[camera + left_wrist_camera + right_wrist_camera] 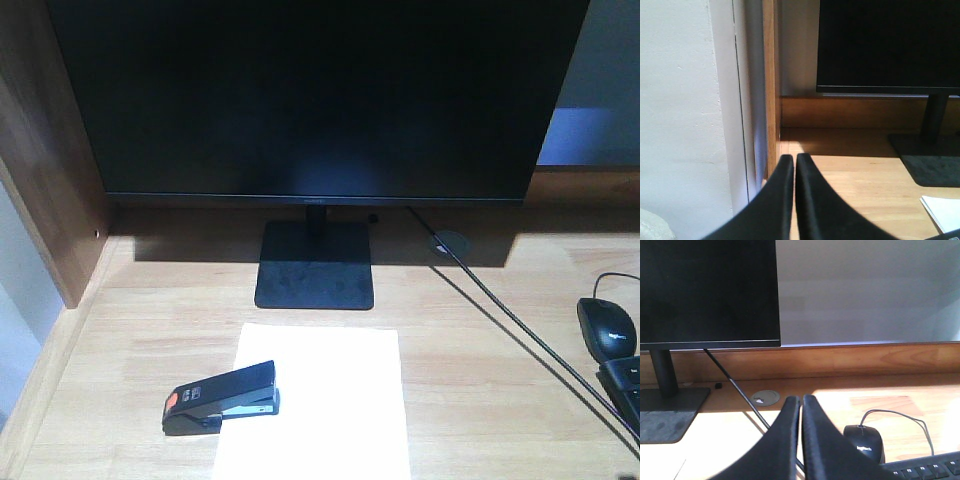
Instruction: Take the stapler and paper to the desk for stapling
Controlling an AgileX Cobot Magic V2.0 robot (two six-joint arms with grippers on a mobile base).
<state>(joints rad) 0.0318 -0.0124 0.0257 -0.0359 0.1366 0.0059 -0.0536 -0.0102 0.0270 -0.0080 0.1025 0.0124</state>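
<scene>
A white sheet of paper [320, 400] lies on the light wood desk [130, 340] in front of the monitor stand. The black stapler [222, 397] with an orange-red patch rests on the paper's left edge, overhanging onto the wood. In the left wrist view a corner of the paper [944, 212] shows at the lower right. My left gripper [794, 159] is shut with nothing between its fingers, hovering near the desk's left side panel. My right gripper [801, 400] is also shut and empty, above the desk to the left of the mouse. Neither gripper appears in the front view.
A black monitor [320, 100] on its stand [315, 265] fills the back. A black cable [520, 335] runs diagonally to the right. A black mouse [607, 328] and keyboard corner [625, 385] sit at the right. A dark wood side panel [50, 170] closes the left.
</scene>
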